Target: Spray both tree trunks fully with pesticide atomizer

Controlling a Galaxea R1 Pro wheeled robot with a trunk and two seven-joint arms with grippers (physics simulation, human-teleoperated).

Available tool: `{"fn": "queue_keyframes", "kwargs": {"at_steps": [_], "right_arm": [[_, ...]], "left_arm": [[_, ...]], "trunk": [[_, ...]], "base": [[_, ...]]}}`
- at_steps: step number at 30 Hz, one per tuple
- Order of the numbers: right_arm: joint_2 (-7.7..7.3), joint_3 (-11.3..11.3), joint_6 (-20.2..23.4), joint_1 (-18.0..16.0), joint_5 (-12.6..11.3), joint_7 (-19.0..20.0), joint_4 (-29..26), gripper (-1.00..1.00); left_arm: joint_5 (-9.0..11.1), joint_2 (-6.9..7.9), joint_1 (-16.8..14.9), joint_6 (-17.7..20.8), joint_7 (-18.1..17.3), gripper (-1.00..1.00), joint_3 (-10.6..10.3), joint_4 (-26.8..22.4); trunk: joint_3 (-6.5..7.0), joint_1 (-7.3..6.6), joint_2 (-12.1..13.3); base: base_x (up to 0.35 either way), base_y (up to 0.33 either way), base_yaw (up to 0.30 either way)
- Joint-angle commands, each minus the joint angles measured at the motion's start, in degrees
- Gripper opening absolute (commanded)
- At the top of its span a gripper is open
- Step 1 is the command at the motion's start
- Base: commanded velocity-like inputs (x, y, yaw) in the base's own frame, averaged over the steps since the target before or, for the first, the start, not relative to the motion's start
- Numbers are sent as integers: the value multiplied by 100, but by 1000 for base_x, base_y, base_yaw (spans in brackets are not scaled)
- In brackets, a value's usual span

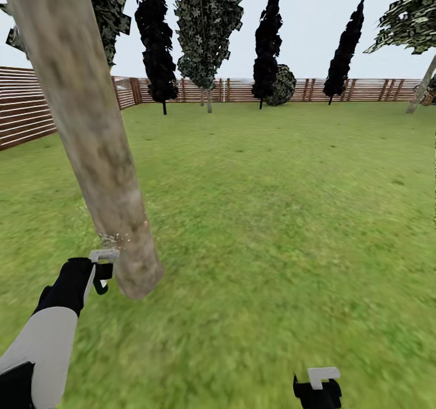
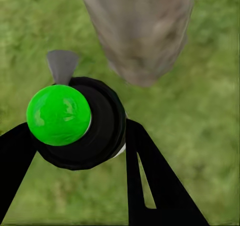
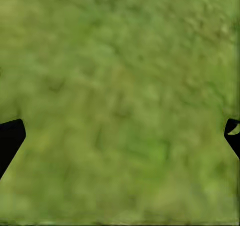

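The nearer tree's thick mottled trunk [image 1: 91, 137] leans across the left of the head view and meets the lawn at its base [image 1: 138, 279]. My left gripper [image 1: 100, 274] is shut on the pesticide atomizer [image 1: 104, 256], whose light-grey nozzle sits close beside the lower trunk, with fine speckles on the bark just above it. In the left wrist view the atomizer [image 2: 75, 123] is a dark round body with a green top and a grey nozzle aimed at the trunk [image 2: 140, 30]. A second tree [image 1: 421, 88] stands far right by the fence. My right gripper [image 1: 319, 387] hangs open over grass [image 3: 120, 136].
A brown slat fence [image 1: 24, 109] rings the lawn on the left and along the back. Several dark columnar trees [image 1: 157, 40] and a round bush [image 1: 281, 85] line the back fence. Open grass [image 1: 284, 215] stretches ahead and to the right.
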Motion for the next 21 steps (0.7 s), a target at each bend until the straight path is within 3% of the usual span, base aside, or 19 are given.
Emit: {"fn": "queue_keyframes", "kwargs": {"at_steps": [1, 4, 7, 11, 13, 15, 16, 19, 21], "right_arm": [[-2, -44, -14, -4, 57, -24, 3, 100], [-9, -50, -14, -4, 55, -29, -5, 100], [-16, -51, -14, -4, 49, -32, -7, 100], [-34, -51, -14, -4, 54, -32, -14, 100], [-74, -51, -14, -4, 55, -32, -15, 100], [-85, -51, -14, -4, 55, -32, -15, 100], [-86, -51, -14, -4, 55, -32, -15, 100], [-87, -50, -14, -4, 55, -32, -9, 100], [-87, -50, -14, -4, 55, -32, -6, 100]], "left_arm": [[-68, -7, -23, 24, -57, -100, -7, -10], [-64, -47, -62, 37, -62, -100, -10, -16], [-63, -123, -443, 123, -57, -100, -47, 28], [-41, -121, -976, 472, -64, -100, -390, 41], [-73, 19, -1082, 529, -546, -100, -433, 71], [-83, 371, -1078, 528, -875, -100, -446, 71], [-83, 378, -1066, 528, -900, -100, -478, 71], [-47, 234, -1041, 545, -932, -100, -997, 72], [-26, 217, -1064, 577, -945, -100, -1094, 62]], "trunk": [[-5, -5, -2], [-5, -5, -2], [-5, -5, -2], [-5, -5, -2], [-5, -5, -2], [-5, -5, -2], [-5, -5, -2], [-5, -5, -2], [-5, -5, -2]], "base": [[-284, 0, 16], [-85, 0, 171], [-6, 0, 251], [0, 0, 49], [0, 0, 1], [0, 0, 0], [0, 0, 0], [0, 0, 0], [0, 0, 0]]}}
